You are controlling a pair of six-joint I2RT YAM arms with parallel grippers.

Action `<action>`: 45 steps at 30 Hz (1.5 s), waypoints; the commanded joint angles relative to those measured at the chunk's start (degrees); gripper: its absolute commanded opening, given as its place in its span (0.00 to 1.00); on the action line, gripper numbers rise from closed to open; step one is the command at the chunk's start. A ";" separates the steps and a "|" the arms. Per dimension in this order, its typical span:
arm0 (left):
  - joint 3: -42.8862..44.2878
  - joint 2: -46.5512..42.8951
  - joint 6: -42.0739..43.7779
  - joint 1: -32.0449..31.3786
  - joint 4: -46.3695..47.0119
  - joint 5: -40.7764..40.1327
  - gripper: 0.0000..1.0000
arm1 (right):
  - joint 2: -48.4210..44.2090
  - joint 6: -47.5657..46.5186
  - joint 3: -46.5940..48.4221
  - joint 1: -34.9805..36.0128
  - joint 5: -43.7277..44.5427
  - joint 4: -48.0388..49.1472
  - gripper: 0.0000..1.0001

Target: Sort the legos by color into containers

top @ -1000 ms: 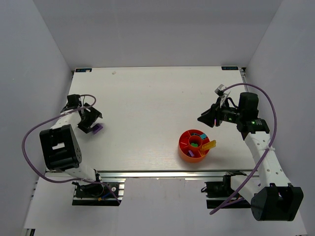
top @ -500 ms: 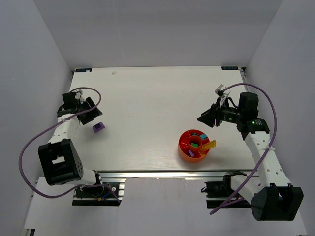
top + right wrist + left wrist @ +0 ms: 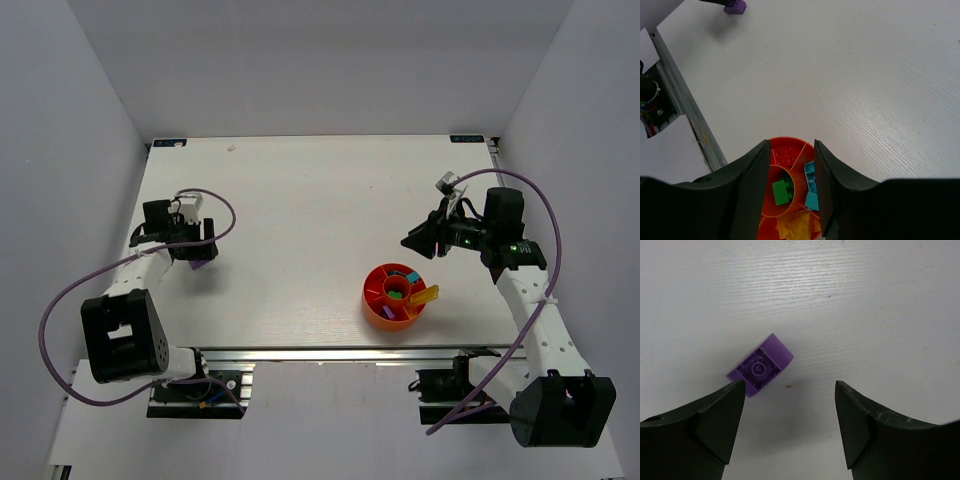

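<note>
A purple lego lies underside up on the white table, just ahead of my left gripper's left fingertip; the jaws stand wide apart and empty. From above, the left gripper hovers over this lego at the table's left. The round orange-red tray sits at the right. It holds a green lego in the central cup, plus cyan, yellow and red legos in its wedges. My right gripper is open and empty, above the tray, and in the top view it sits just behind the tray.
A yellow plate sticks out over the tray's right rim, and a purple piece lies in a front wedge. The aluminium rail runs along the near table edge. Grey walls enclose the table at left, right and back.
My left gripper pulled back from the purple lego, then swung round and now sits over it again, pointing right. The lego stays on the table. The right arm has not moved.
</note>
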 commanded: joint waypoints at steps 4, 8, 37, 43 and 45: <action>1.42 2.42 13.21 -1.69 3.33 -1.87 0.83 | 0.12 -0.18 -0.47 -0.22 -0.83 1.81 0.46; 2.56 4.26 17.70 -2.22 3.44 -6.52 0.83 | -0.05 -0.27 -0.38 -0.39 -0.65 1.72 0.46; 3.08 8.41 19.03 -5.91 6.42 -8.66 0.00 | 0.65 -0.62 -0.29 -0.13 0.23 1.63 0.46; 7.13 -0.53 7.53 -8.10 8.34 16.70 0.00 | 0.39 -0.62 -0.29 -0.65 1.89 1.80 0.45; 5.82 -3.54 -1.51 -10.12 14.13 23.75 0.00 | 0.12 -0.27 -0.47 -1.18 2.94 2.51 0.40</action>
